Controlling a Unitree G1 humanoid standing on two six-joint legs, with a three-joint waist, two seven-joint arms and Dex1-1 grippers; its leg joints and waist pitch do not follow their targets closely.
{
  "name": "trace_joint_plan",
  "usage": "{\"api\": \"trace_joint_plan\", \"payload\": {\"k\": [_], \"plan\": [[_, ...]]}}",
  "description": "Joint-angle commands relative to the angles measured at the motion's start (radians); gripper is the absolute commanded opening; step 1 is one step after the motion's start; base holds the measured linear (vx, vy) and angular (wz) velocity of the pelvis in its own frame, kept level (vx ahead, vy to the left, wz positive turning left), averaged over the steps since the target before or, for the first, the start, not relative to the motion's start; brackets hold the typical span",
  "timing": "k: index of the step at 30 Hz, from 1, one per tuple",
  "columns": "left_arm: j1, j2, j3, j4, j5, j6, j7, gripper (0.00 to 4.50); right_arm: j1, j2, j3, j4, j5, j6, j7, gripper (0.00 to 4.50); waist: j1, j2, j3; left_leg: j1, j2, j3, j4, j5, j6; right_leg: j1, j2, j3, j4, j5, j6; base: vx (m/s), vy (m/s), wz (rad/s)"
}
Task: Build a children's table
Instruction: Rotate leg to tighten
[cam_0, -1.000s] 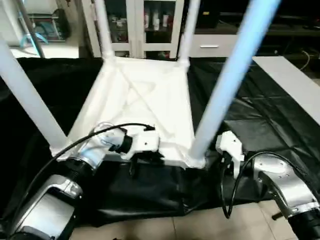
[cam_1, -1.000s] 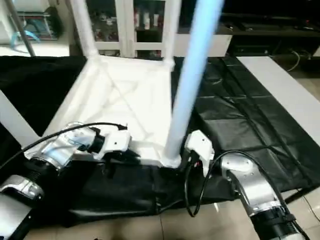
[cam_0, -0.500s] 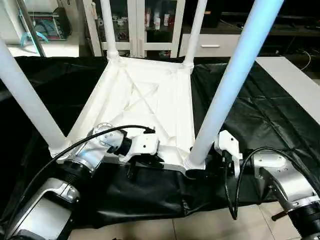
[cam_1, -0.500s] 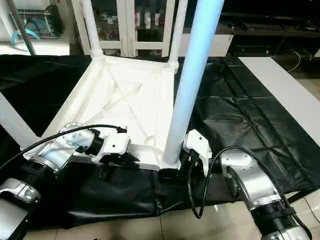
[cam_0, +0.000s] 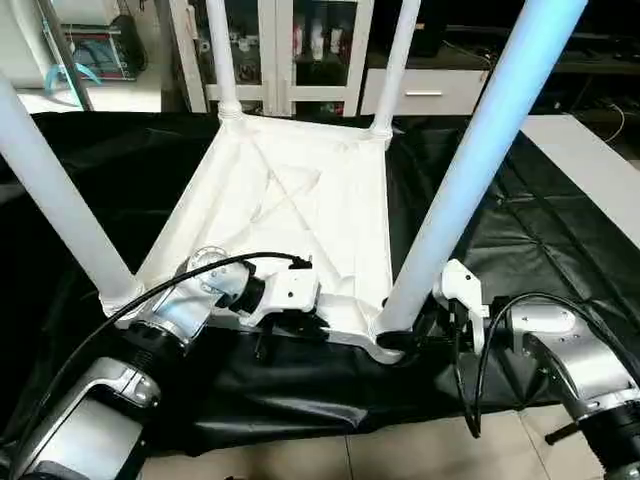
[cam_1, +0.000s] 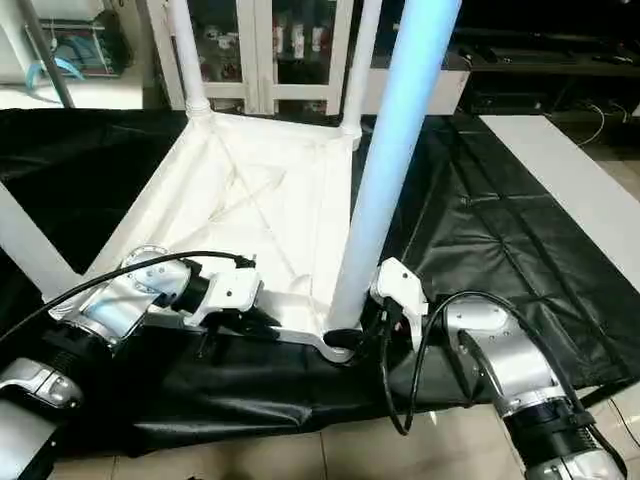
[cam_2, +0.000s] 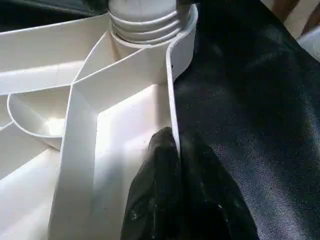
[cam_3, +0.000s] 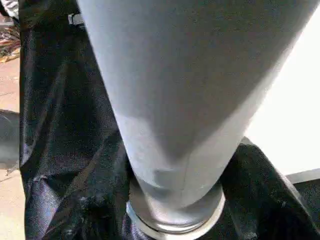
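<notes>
Left eye view, far left: near-left leg (cam_0: 55, 195), white and tapered, rises from its corner socket on the upturned tabletop (cam_0: 300, 200).
Left gripper (cam_2: 172, 145): black fingers (cam_2: 160, 165) pressed together on the raised rim (cam_2: 172, 107) of the tabletop's near edge, one finger inside the rim and one outside; the left wrist view shows the thin white wall pinched between them.
Tabletop: lies underside up on the black-draped work table (cam_0: 540, 240), X-shaped ribs facing upward, near edge set back from the drape's front border.
Far legs: far-left leg (cam_0: 222, 55) and far-right leg (cam_0: 397, 60) stand upright in the two back sockets, in front of a glass-fronted cabinet (cam_0: 290, 40).
Near-right leg (cam_0: 480, 160): stands in the near-right corner socket (cam_0: 385, 340), leaning toward the upper right; the right wrist view shows its base (cam_3: 175, 200) seated in the socket ring.
Right gripper (cam_1: 372, 335): set just beside the base of the near-right leg; its fingers are closing on the leg.
Floor (cam_0: 420, 450): pale tiles below the drape's front edge.
</notes>
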Motion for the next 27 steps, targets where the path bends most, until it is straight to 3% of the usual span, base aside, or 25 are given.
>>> {"api": "trace_joint_plan", "payload": {"k": [1, 4, 6, 7, 8, 9, 10, 12, 13, 14, 15, 16, 17, 18, 19, 20, 21, 22, 23, 25, 27], "plan": [[0.044, -0.006, -0.084, 0.026, 0.064, 0.012, -0.039, 0.0, 0.001, 0.001, 0.008, 0.038, -0.03, 0.01, -0.012, 2.19, -0.001, 0.0, -0.058, 0.005, 0.052, -0.02, -0.072, -0.175, 0.04, 0.043, -0.06, 0.044, -0.046, -0.183, -0.246, 0.0, 0.0, 0.0], [0.043, -0.023, -0.073, 0.035, 0.064, 0.031, -0.003, 0.0, -0.028, 0.047, -0.016, 0.115, -0.077, -0.004, -0.154, 2.13, -0.004, 0.0, -0.057, 0.004, 0.052, -0.02, -0.073, -0.186, 0.037, 0.041, -0.06, 0.044, -0.048, -0.198, -0.243, 0.0, 0.0, 0.0], [0.035, -0.048, -0.058, 0.047, 0.063, 0.063, 0.047, 0.0, -0.063, 0.104, -0.054, 0.203, -0.111, 0.004, -0.328, 2.12, -0.018, 0.003, -0.048, 0.006, 0.047, -0.025, -0.082, -0.283, 0.0, 0.034, -0.06, 0.041, -0.066, -0.345, -0.207, -0.034, -0.003, -0.04], [0.023, -0.071, -0.045, 0.066, 0.068, 0.09, 0.099, 0.0, -0.08, 0.144, -0.089, 0.243, -0.108, 0.022, -0.428, 2.11, -0.034, 0.002, -0.043, 0.004, 0.046, -0.035, -0.086, -0.355, -0.029, 0.034, -0.06, 0.035, -0.075, -0.477, -0.165, -0.066, -0.004, -0.08], [0.015, -0.088, -0.034, 0.08, 0.067, 0.109, 0.136, 0.0, -0.088, 0.169, -0.111, 0.263, -0.099, 0.034, -0.483, 2.1, -0.046, 0.003, -0.043, 0.009, 0.043, -0.045, -0.087, -0.413, -0.051, 0.028, -0.062, 0.028, -0.087, -0.574, -0.124, -0.088, 0.012, -0.16], [0.003, -0.111, -0.017, 0.092, 0.062, 0.138, 0.18, 0.0, -0.096, 0.198, -0.133, 0.283, -0.095, 0.045, -0.553, 2.09, -0.058, 0.001, -0.042, 0.004, 0.042, -0.055, -0.087, -0.447, -0.056, 0.033, -0.064, 0.018, -0.097, -0.649, -0.08, 0.0, 0.0, 0.0], [-0.004, -0.126, -0.006, 0.1, 0.057, 0.155, 0.207, 0.0, -0.1, 0.215, -0.146, 0.296, -0.093, 0.051, -0.595, 2.09, -0.061, 0.004, -0.045, 0.004, 0.04, -0.059, -0.087, -0.455, -0.056, 0.034, -0.065, 0.014, -0.101, -0.659, -0.067, -0.081, 0.028, -0.2], [-0.023, -0.157, 0.011, 0.111, 0.056, 0.2, 0.267, 0.0, -0.11, 0.255, -0.167, 0.324, -0.103, 0.056, -0.7, 2.09, -0.07, 0.007, -0.048, 0.011, 0.039, -0.063, -0.086, -0.47, -0.047, 0.029, -0.066, 0.012, -0.112, -0.64, -0.066, -0.055, 0.032, -0.14], [-0.029, -0.165, 0.016, 0.114, 0.058, 0.214, 0.285, 0.0, -0.113, 0.266, -0.173, 0.333, -0.107, 0.056, -0.732, 2.08, -0.078, 0.007, -0.048, 0.005, 0.04, -0.066, -0.089, -0.469, -0.039, 0.033, -0.062, 0.01, -0.109, -0.59, -0.082, 0.0, 0.0, 0.0], [-0.056, -0.2, 0.035, 0.136, 0.07, 0.26, 0.384, 0.0, -0.124, 0.306, -0.192, 0.363, -0.132, 0.047, -0.865, 2.08, -0.083, 0.007, -0.046, 0.003, 0.039, -0.067, -0.09, -0.48, -0.038, 0.03, -0.06, 0.008, -0.111, -0.579, -0.088, 0.0, 0.0, 0.0], [-0.077, -0.227, 0.058, 0.159, 0.076, 0.299, 0.476, 0.0, -0.135, 0.333, -0.208, 0.386, -0.141, 0.033, -0.95, 2.08, -0.085, 0.006, -0.044, 0.006, 0.036, -0.066, -0.088, -0.49, -0.037, 0.026, -0.059, 0.006, -0.114, -0.589, -0.087, 0.0, 0.0, 0.0], [-0.082, -0.234, 0.063, 0.165, 0.078, 0.308, 0.498, 0.0, -0.137, 0.34, -0.212, 0.392, -0.143, 0.03, -0.971, 2.07, -0.089, 0.006, -0.045, 0.017, 0.032, -0.065, -0.082, -0.506, -0.033, 0.019, -0.058, 0.0, -0.122, -0.61, -0.084, 0.0, 0.0, 0.0], [-0.12, -0.278, 0.096, 0.218, 0.098, 0.32, 0.674, 0.0, -0.164, 0.393, -0.236, 0.438, -0.149, -0.001, -1.106, 2.07, -0.088, 0.01, -0.045, 0.025, 0.029, -0.062, -0.075, -0.505, -0.02, 0.015, -0.058, -0.006, -0.13, -0.622, -0.081, 0.0, 0.0, 0.0], [-0.129, -0.287, 0.102, 0.231, 0.105, 0.317, 0.714, 0.0, -0.17, 0.406, -0.242, 0.45, -0.152, -0.008, -1.142, 2.06, -0.09, 0.013, -0.043, 0.027, 0.027, -0.061, -0.073, -0.504, -0.017, 0.008, -0.06, -0.008, -0.135, -0.627, -0.08, 0.0, 0.0, 0.0], [-0.144, -0.301, 0.11, 0.253, 0.119, 0.308, 0.777, 0.0, -0.183, 0.428, -0.253, 0.472, -0.159, -0.022, -1.205, 2.06, -0.089, 0.015, -0.048, 0.028, 0.029, -0.064, -0.075, -0.495, -0.014, 0.017, -0.058, -0.017, -0.137, -0.602, -0.081, 0.0, 0.0, 0.0], [-0.156, -0.313, 0.116, 0.277, 0.127, 0.289, 0.821, 0.0, -0.2, 0.445, -0.249, 0.499, -0.164, -0.039, -1.234, 2.06, -0.088, 0.016, -0.049, 0.023, 0.031, -0.064, -0.076, -0.484, -0.011, 0.021, -0.059, -0.016, -0.135, -0.574, -0.084, 0.0, 0.0, 0.0], [-0.169, -0.314, 0.107, 0.301, 0.152, 0.251, 0.88, 0.0, -0.218, 0.464, -0.251, 0.524, -0.161, -0.065, -1.26, 2.04, -0.085, 0.017, -0.052, 0.009, 0.034, -0.064, -0.081, -0.45, -0.004, 0.029, -0.062, -0.009, -0.126, -0.508, -0.101, 0.0, 0.0, 0.0], [-0.18, -0.31, 0.093, 0.329, 0.179, 0.214, 0.932, 0.0, -0.247, 0.498, -0.268, 0.557, -0.121, -0.112, -1.238, 2.04, -0.087, 0.018, -0.052, 0.0, 0.034, -0.062, -0.084, -0.438, 0.004, 0.028, -0.064, -0.004, -0.12, -0.472, -0.114, 0.0, 0.0, 0.0], [-0.182, -0.302, 0.084, 0.334, 0.19, 0.201, 0.936, 0.0, -0.261, 0.513, -0.282, 0.563, -0.087, -0.139, -1.19, 2.04, -0.086, 0.016, -0.051, -0.001, 0.035, -0.06, -0.085, -0.44, 0.009, 0.029, -0.063, -0.003, -0.118, -0.452, -0.123, 0.0, 0.0, 0.0], [-0.182, -0.297, 0.078, 0.332, 0.195, 0.196, 0.93, 0.0, -0.264, 0.513, -0.281, 0.559, -0.083, -0.148, -1.168, 2.03, -0.08, 0.016, -0.053, -0.004, 0.036, -0.057, -0.086, -0.405, 0.016, 0.033, -0.066, 0.005, -0.11, -0.402, -0.144, 0.0, 0.0, 0.0], [-0.181, -0.279, 0.064, 0.334, 0.205, 0.184, 0.919, 0.0, -0.25, 0.508, -0.253, 0.506, -0.081, -0.203, -1.05, 2.01, -0.073, 0.01, -0.057, -0.014, 0.037, -0.051, -0.084, -0.327, 0.031, 0.041, -0.07, 0.012, -0.097, -0.338, -0.17, 0.0, 0.0, 0.0]]}}
